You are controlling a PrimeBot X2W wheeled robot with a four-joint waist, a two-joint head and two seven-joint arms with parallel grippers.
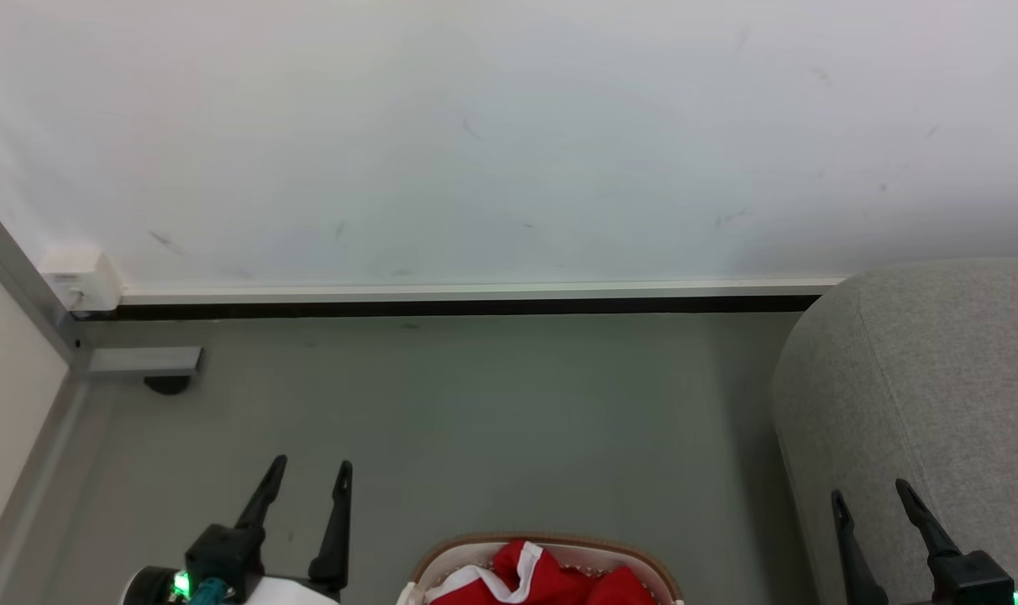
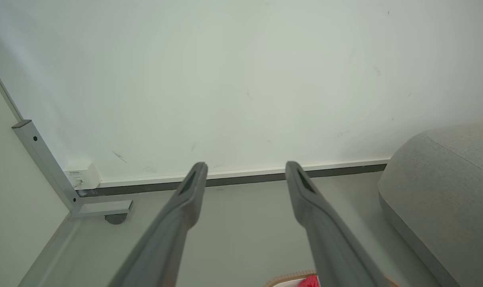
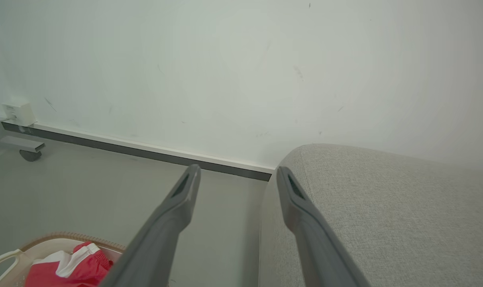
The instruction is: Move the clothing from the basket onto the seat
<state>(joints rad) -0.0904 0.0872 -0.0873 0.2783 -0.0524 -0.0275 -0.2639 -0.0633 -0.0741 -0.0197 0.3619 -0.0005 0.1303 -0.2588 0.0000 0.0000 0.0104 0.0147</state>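
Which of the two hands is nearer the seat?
The right hand, open and empty: in the head view it overlaps the edge of the seat. The left hand, also open, hangs over the floor beyond the basket.

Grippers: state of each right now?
Left gripper: open, holding nothing.
Right gripper: open, holding nothing.

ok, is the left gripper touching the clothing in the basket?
Apart. The head view shows the left gripper open, fingers against bare floor left of the basket, with a clear strip of floor between it and the red clothing.
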